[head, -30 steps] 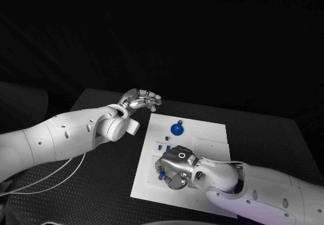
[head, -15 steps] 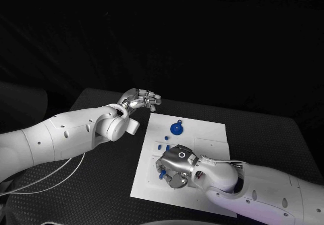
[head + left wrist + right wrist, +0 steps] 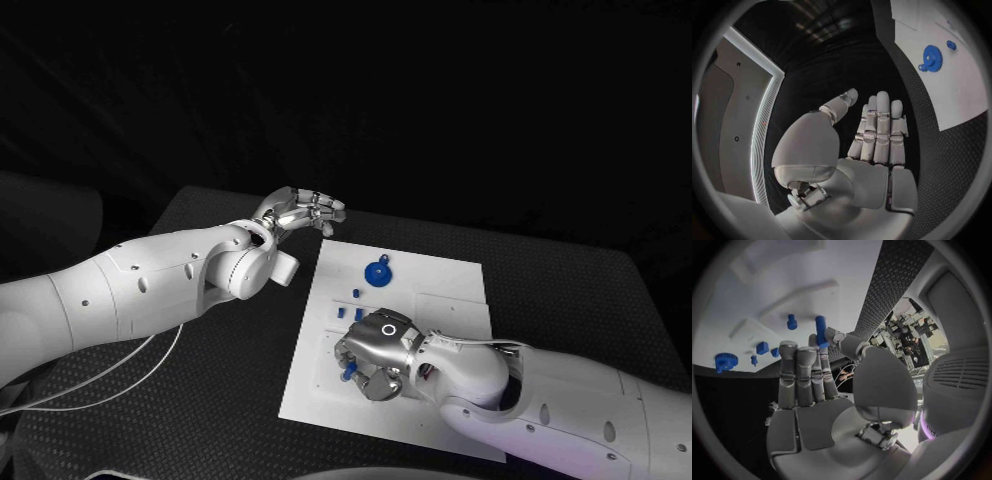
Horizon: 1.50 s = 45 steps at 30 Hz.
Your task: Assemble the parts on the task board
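Nothing has shifted: the right hand (image 3: 378,355) still pinches a blue peg (image 3: 821,330) over the task board (image 3: 447,280). Left hand (image 3: 300,213) idles at the board's ten o'clock, fingers (image 3: 879,125) partly curled and empty, so insertion is pending.

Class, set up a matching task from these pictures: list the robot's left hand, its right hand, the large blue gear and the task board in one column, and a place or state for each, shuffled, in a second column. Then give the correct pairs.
Column one:
1. left hand
2. right hand
3. large blue gear
4. task board

Column two:
A. white plate lying on the black table
B. lies on the board's far part, untouched
C. holds nothing, beyond the board's far left corner
D. over the board, pinching a blue peg

Pairs: 1-C, 2-D, 3-B, 4-A
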Motion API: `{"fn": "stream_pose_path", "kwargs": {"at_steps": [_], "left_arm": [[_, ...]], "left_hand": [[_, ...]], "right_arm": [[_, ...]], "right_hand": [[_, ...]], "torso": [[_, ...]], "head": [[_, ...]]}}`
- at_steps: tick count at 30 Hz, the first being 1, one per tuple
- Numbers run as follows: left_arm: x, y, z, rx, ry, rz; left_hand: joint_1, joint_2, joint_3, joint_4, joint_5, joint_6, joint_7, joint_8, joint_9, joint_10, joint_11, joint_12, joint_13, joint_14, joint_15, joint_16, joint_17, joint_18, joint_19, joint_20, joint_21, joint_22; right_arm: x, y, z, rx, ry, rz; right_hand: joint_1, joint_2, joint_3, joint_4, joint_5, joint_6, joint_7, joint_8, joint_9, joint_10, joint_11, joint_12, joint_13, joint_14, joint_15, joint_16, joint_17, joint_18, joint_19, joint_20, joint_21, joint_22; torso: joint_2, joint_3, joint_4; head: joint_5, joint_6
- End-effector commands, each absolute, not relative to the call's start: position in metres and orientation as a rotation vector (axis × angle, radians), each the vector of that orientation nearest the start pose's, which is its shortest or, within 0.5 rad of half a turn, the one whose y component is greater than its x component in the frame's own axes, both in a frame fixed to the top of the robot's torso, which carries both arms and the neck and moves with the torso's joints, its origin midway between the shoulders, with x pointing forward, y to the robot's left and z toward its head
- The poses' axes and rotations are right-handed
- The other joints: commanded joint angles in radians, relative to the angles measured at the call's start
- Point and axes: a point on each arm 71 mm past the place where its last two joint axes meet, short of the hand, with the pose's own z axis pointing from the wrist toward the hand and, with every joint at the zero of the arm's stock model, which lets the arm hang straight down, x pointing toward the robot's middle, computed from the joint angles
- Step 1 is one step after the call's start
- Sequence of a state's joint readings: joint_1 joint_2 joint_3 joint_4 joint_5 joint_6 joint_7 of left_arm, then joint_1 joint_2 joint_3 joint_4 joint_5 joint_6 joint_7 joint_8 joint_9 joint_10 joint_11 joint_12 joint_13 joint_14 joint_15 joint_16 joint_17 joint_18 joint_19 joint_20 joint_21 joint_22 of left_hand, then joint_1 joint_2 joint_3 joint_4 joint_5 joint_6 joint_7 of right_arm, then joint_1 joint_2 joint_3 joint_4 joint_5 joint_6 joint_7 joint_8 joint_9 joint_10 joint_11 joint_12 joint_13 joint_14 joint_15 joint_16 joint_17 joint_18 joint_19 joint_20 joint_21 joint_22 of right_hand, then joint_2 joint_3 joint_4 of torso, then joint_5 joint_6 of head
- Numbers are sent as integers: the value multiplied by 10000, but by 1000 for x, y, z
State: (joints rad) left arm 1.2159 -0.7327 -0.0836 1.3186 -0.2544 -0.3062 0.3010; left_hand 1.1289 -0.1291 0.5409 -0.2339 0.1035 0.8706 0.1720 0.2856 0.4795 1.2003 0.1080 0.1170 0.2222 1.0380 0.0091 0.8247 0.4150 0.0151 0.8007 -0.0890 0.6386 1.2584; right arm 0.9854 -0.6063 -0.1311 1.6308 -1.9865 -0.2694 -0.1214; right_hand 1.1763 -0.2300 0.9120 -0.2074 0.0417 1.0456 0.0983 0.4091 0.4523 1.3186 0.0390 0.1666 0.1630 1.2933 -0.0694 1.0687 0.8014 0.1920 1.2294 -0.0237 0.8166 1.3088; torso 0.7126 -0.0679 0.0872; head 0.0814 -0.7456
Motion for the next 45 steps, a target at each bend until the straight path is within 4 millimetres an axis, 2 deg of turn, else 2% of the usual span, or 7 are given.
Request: {"fn": "stream_pose_path", "kwargs": {"at_steps": [1,23,45], "left_arm": [[522,208,-199,-8828,15532,-13499],[522,208,-199,-8829,15550,-13510],[521,207,-199,-8832,15586,-13524]], "left_hand": [[-66,-14,-9,27,51,-84,-7,23,-15,38,-19,-17,-10,77,16,-56,16,155,64,15,-51,12],[-72,-5,-11,36,50,-92,-3,23,-17,36,-17,-18,-15,79,18,-71,36,153,67,16,-63,21],[-78,0,-13,44,49,-106,1,19,-21,32,-15,-22,-21,78,19,-90,57,152,68,16,-76,32]], "right_arm": [[363,-47,-286,-8266,16390,8099],[361,-41,-279,-7678,15462,8382],[362,-43,-286,-8271,16219,7933]], "right_hand": [[82,100,57,-8,68,76,-19,49,10,168,-36,37,290,15,-69,52,13,698,45,-21,63,182],[86,82,101,-54,69,112,-34,58,35,206,-49,42,322,31,-82,75,38,698,58,-25,98,184],[65,71,124,-57,68,118,-36,52,47,213,-51,35,337,36,-84,89,55,698,66,-22,118,183]], "torso": [[2,0,4],[6,7,2],[5,-1,-3]], "head": [[-4,-15],[-9,10],[-22,-44]]}}
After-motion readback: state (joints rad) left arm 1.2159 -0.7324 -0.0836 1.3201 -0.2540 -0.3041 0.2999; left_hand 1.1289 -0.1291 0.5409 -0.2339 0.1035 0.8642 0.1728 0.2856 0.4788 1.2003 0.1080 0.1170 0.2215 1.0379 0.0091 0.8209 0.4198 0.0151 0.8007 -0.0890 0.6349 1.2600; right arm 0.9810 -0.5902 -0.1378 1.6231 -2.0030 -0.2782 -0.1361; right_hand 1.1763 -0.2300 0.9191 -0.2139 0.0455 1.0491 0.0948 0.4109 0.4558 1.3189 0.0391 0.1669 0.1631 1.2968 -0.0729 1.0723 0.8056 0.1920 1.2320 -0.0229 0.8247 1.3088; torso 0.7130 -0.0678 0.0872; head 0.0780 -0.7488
